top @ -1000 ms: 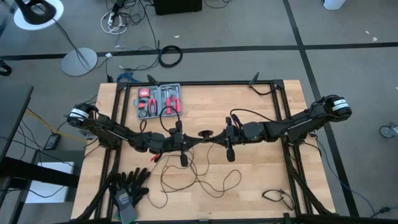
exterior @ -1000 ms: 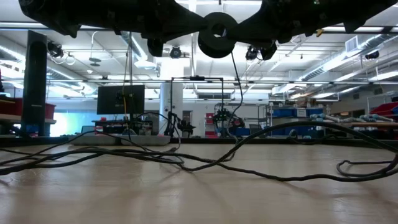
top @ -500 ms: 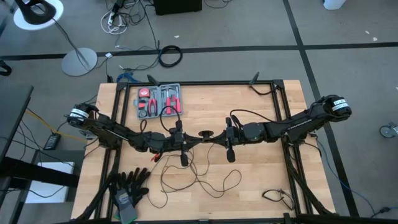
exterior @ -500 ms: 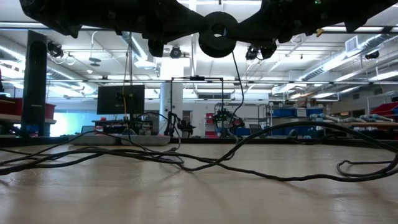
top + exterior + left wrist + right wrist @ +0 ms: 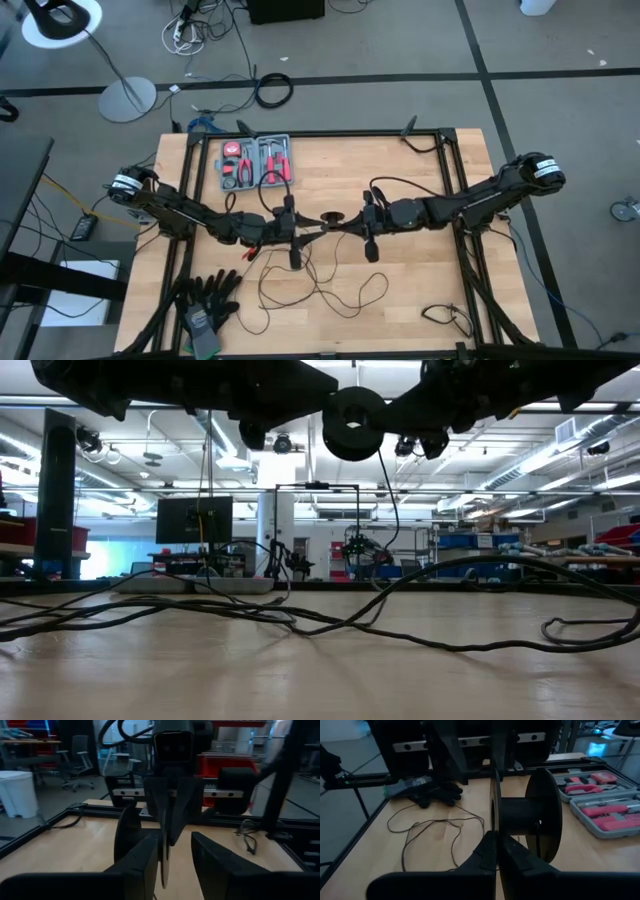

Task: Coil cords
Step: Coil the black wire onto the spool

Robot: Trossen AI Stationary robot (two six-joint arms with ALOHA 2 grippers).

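We see the thin black cord (image 5: 320,290) sprawling in loose loops over the near middle of the wooden table (image 5: 420,270), one end rising to a black plastic spool (image 5: 329,217) held above the centre, axis running front to back. The right gripper (image 5: 344,221) is clamped shut on one flange (image 5: 495,815). The left gripper (image 5: 312,221), jaws slightly parted, straddles the same flange without gripping. Bare wood lies right.

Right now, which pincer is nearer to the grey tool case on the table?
The left pincer. It sits just below and to the right of the tool case in the overhead view, while the right pincer is farther right, pinching the black spool between the two.
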